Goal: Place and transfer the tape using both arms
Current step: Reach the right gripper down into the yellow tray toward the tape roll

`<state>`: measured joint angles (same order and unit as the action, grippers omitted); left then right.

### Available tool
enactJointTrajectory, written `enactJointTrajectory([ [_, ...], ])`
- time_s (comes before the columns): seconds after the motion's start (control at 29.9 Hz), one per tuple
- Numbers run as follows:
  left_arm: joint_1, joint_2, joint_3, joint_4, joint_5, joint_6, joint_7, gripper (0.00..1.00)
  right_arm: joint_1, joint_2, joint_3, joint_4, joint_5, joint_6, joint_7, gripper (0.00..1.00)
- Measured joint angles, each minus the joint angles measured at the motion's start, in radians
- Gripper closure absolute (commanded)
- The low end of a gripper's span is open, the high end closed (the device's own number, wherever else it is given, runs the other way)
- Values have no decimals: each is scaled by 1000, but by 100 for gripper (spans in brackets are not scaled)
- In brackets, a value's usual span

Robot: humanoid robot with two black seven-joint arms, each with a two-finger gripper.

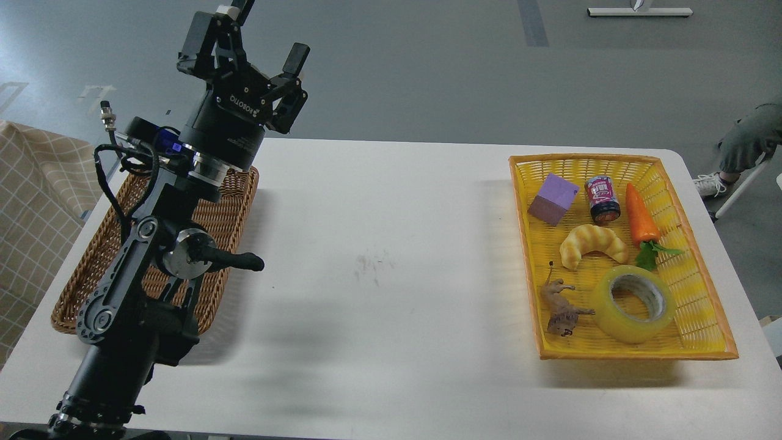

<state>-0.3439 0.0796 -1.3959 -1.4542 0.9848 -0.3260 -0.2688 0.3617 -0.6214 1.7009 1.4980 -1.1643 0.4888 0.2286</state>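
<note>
On the white table over a grey floor, my black left gripper is up high with fingers spread above a brown woven basket, and far right the yellow see-through tape roll lies flat in a yellow plastic basket.

Looks like a robot lab or test room, not a home. A plain white table is set on a bare grey floor marked with tape lines. Mixed props are laid out in a yellow basket: a purple block, a toy carrot, a croissant, a small can, a toy animal. A brown wicker tray is placed at the other end. A seated person's leg and sneaker are seen at the right edge.
</note>
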Motion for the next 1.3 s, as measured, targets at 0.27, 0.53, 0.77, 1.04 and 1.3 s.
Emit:
enactJointTrajectory([
  [0.27,4,0,0,-3,0,0,2,1,13,-57,-81,16,-332,0,-31,1],
  [0.53,8,-1,0,-2,-2,-1,3,1,17,-136,-235,77,-621,0,-58,2],
  [0.77,8,2,-1,-2,-4,2,3,1,22,-144,-374,122,-886,0,-51,4],
  [1.04,10,0,-1,-1,-6,3,6,1,13,-143,-532,138,-1016,0,-47,4],
  [1.3,39,0,0,3,-5,4,6,1,-7,-147,-598,135,-1017,-25,-40,6],
])
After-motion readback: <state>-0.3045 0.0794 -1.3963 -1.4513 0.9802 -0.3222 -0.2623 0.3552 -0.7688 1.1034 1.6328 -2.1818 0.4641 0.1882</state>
